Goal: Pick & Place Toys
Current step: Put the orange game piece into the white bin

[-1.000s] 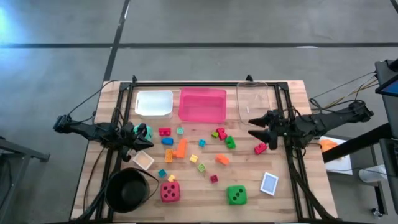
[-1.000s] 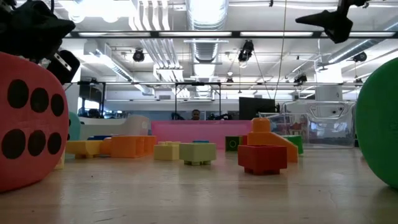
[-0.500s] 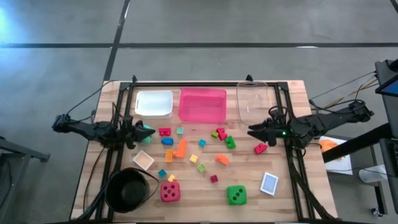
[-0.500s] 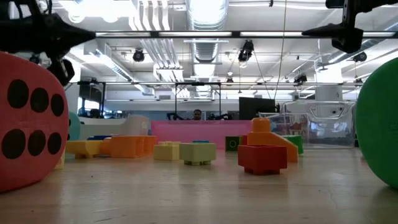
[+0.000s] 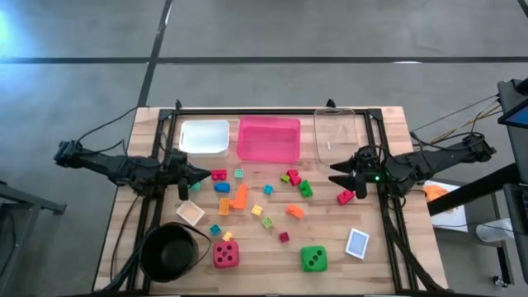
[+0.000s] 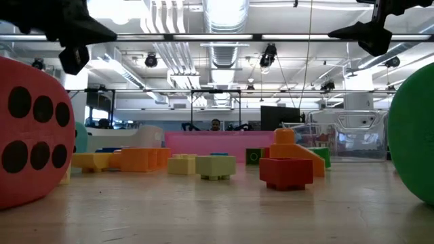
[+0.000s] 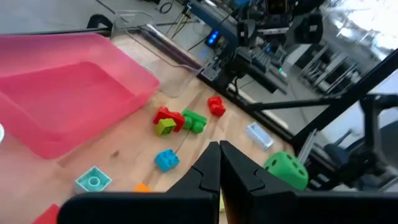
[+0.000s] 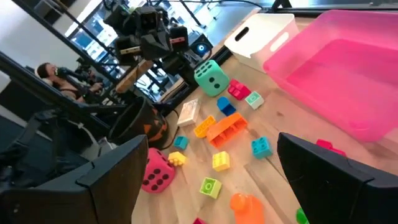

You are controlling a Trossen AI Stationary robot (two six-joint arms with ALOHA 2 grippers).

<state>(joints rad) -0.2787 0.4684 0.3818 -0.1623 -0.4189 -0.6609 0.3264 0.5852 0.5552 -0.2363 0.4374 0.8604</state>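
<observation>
Left gripper (image 5: 200, 174) pinched together and empty just left of the pink tray (image 5: 269, 139), right gripper (image 5: 334, 174) spread wide, empty, right of it, toys (image 5: 240, 196) scattered on the table (image 5: 388, 247) below the tray.

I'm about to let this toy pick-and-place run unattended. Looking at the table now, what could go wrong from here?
1. The small bright plastic blocks lie bunched together, so the open right gripper might take or nudge a neighbour.
2. The big teal dotted die stands right beside the shut left gripper; a sweep could roll it.
3. The red dotted die and blue-backed card sit near the wooden table's front edge and might get pushed off.
</observation>
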